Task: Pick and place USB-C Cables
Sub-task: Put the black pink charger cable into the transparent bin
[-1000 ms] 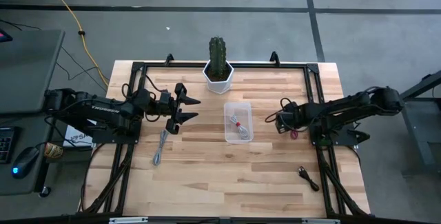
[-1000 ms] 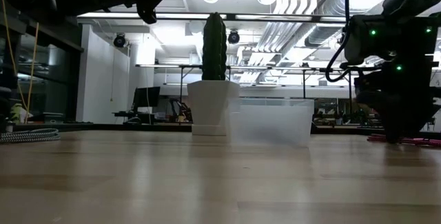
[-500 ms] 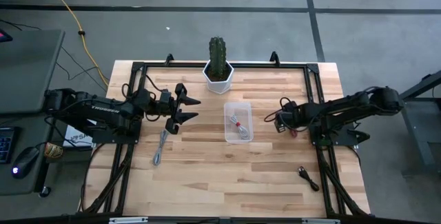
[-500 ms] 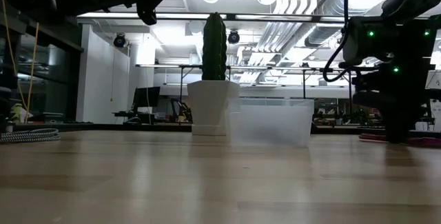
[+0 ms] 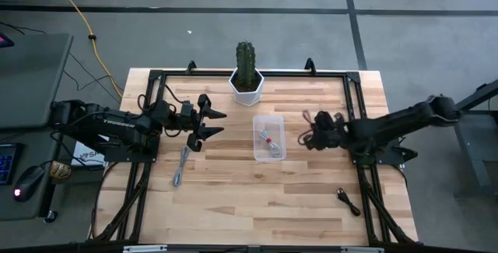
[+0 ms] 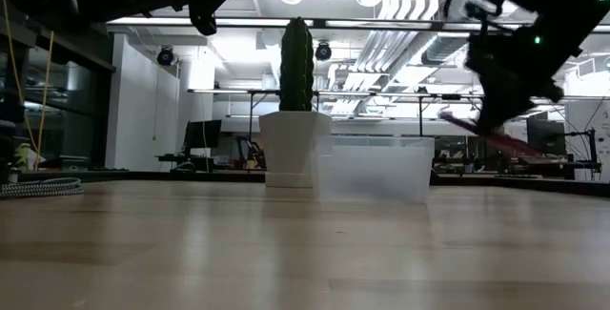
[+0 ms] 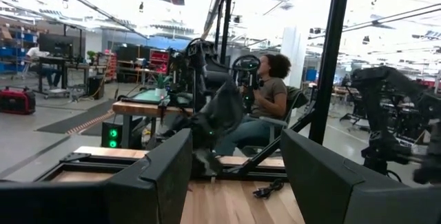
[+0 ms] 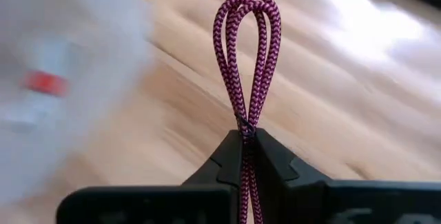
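My right gripper (image 5: 309, 138) is shut on a magenta braided cable (image 8: 248, 58), above the table just right of a clear container (image 5: 269, 138). In the low view, the cable (image 6: 491, 136) slants below the gripper (image 6: 496, 110). A whitish cable with a red spot (image 5: 269, 139) lies in the container. A grey cable (image 5: 183, 166) lies on the table below my left gripper (image 5: 218, 124), which is open and empty above the table. A black cable (image 5: 348, 199) lies near the front right. My right gripper pinches the magenta cable's doubled strands (image 8: 246, 126) between its two fingers, a little back from the fold. The looped end (image 8: 248, 7) sticks out past the fingertips. The fingers point toward the table's left. The cable is lifted clear of the table.
A cactus in a white pot (image 5: 247, 70) stands at the far middle, behind the container. A black frame (image 5: 354, 97) runs along the table's sides. A person sits beyond the table in the left wrist view (image 7: 265, 103).
My right gripper has risen from the table's right side and gone toward the container at the middle, carrying the magenta cable, which is now lifted clear of the table. My left gripper has kept still.
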`<action>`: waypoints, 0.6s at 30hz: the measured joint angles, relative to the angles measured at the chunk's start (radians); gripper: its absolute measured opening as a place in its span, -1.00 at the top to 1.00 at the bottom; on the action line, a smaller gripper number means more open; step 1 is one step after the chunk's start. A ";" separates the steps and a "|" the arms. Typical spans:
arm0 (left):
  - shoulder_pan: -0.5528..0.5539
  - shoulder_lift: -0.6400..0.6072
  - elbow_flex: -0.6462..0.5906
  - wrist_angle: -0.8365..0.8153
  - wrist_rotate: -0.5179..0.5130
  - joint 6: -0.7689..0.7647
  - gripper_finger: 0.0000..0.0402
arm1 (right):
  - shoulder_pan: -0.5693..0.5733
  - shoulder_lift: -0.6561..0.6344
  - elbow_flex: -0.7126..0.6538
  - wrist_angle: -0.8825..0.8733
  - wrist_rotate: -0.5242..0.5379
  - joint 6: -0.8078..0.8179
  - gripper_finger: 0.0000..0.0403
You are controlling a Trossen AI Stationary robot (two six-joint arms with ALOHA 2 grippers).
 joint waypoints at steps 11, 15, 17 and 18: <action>0.000 0.000 0.000 0.002 -0.001 0.008 -0.01 | 0.025 -0.039 -0.299 1.324 -0.198 -0.675 0.99; 0.000 0.000 0.000 0.003 -0.001 0.027 -0.01 | -0.019 -0.040 -0.262 1.445 -0.360 -0.804 1.00; 0.000 0.000 0.000 0.003 -0.001 0.026 -0.01 | -0.029 -0.040 -0.236 1.433 -0.404 -0.832 1.00; 0.000 0.000 0.000 0.003 -0.001 0.027 -0.01 | -0.032 -0.037 -0.227 1.421 -0.414 -0.834 1.00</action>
